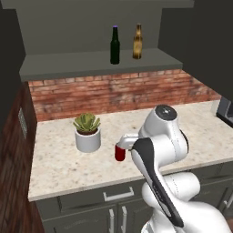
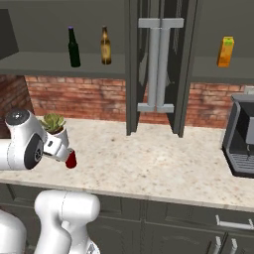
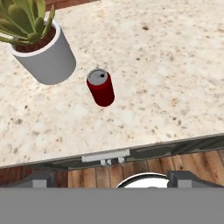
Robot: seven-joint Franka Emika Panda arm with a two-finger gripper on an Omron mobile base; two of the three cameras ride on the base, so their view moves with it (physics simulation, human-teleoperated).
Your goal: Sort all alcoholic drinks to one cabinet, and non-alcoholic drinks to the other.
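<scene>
While the end effector (image 3: 112,178) hovers open, the red can (image 3: 100,87) stands below.

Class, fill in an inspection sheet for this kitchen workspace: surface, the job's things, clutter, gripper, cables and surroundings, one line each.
Surface: speckled stone counter, bare apart from what is listed below.
Job's things: green bottle and amber beer bottle upright, apart, on the left cabinet shelf; juice carton on the right shelf; red soda can upright on the counter.
Clutter: potted succulent beside the can, not touching.
Gripper: open, above the can, holding nothing.
Cables: nothing seen.
Surroundings: brick backsplash, coffee machine at the right, drawers below.
</scene>
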